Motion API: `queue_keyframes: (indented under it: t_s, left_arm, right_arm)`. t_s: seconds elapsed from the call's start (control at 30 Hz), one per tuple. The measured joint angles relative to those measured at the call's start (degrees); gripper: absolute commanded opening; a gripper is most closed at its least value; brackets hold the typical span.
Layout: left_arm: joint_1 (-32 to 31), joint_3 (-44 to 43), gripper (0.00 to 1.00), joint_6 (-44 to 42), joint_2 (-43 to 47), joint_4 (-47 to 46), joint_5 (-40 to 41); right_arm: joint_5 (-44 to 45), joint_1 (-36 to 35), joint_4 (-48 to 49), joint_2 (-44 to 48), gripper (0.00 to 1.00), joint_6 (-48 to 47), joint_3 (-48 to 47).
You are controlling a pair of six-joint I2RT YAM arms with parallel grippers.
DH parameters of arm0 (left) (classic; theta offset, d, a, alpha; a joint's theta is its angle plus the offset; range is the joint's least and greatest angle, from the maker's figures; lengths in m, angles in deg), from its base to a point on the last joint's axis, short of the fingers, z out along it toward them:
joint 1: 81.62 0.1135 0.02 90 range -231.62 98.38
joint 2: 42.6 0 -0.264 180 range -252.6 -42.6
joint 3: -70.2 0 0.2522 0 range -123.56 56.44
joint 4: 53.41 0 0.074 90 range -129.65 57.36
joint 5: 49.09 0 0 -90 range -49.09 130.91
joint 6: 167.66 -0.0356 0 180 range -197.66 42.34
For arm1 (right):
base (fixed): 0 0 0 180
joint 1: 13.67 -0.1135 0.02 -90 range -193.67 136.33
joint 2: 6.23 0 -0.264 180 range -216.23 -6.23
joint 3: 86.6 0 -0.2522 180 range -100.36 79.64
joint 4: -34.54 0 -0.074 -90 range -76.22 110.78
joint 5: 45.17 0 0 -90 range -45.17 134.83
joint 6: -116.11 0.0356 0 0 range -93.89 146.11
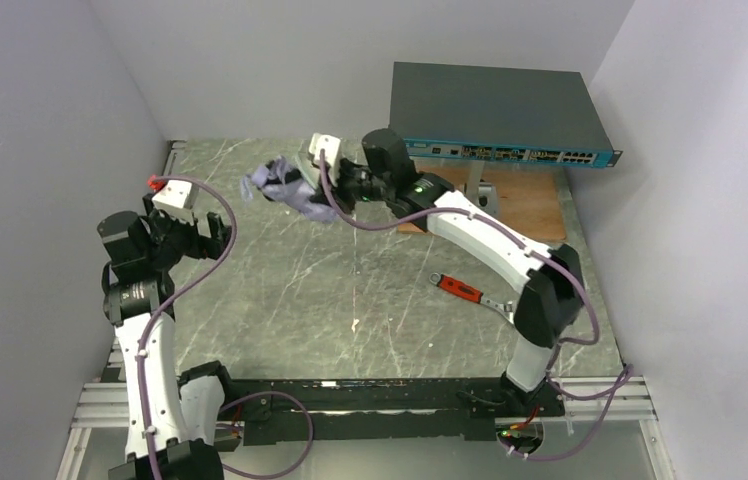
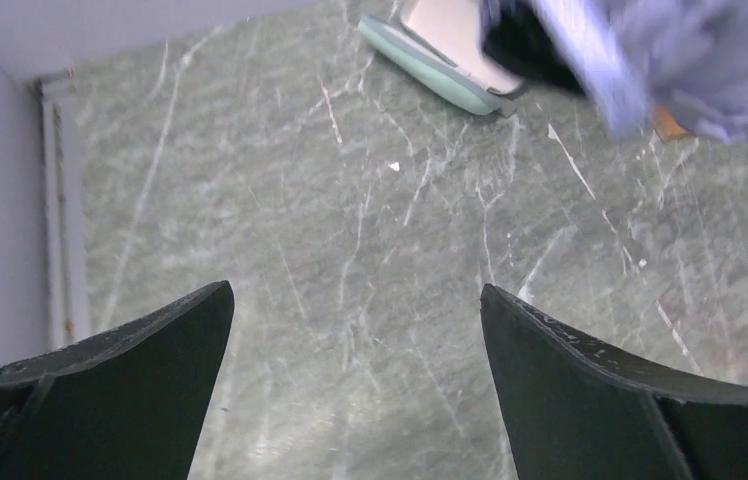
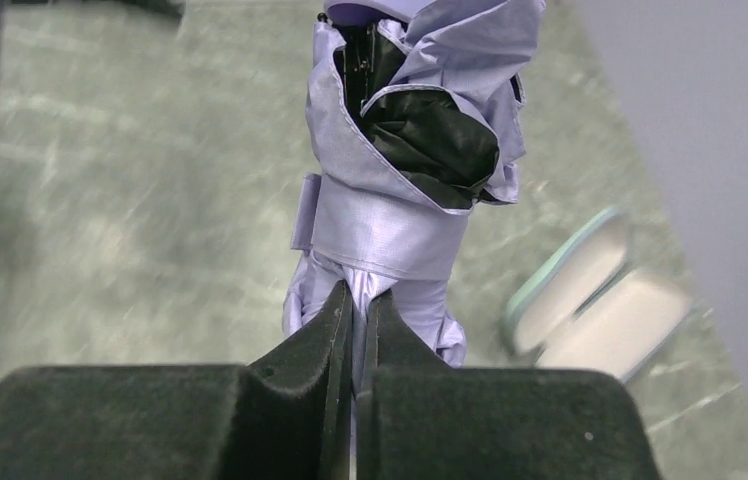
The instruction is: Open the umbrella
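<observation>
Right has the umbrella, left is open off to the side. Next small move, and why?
Probably swing the left gripper toward the umbrella and line up on its free end. The right gripper is shut on one end only, the umbrella is bundled up, and the left's jaws stand wide open, apart from it. Opening likely needs a second grip.

The umbrella [image 1: 288,188] hangs over the far middle of the table [image 1: 350,300], with the right gripper [image 3: 357,310] clamped on its right end. The left gripper [image 2: 355,295] is to the umbrella's left and nearer. The switch [image 1: 495,115] stands to its right, over a board [image 1: 535,205]. A tool [image 1: 460,289] lies nearer and to the right. The case [image 3: 590,300] lies on the table just beside the umbrella.
</observation>
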Motion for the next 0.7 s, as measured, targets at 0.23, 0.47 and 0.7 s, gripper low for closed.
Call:
queue_keyframes:
  t_s: [0.23,0.47,0.7]
  left_arm:
    - [0.1,-18.4,1.0,-21.0,-3.4,16.6,-12.4]
    - [-4.5,-23.9,1.0,-38.4,-1.6,41.2,-21.9]
    - [-19.0,-18.3,1.0,-40.6,5.0,44.6,-15.6]
  right_arm:
    - [-3.6,1.7,-17.2,15.4,0.0,-2.3,14.1]
    - [-6.3,2.1,-29.2,31.6,0.0,-5.0,23.1]
    - [-11.6,2.0,-28.4,35.7,0.0,-0.3,32.5]
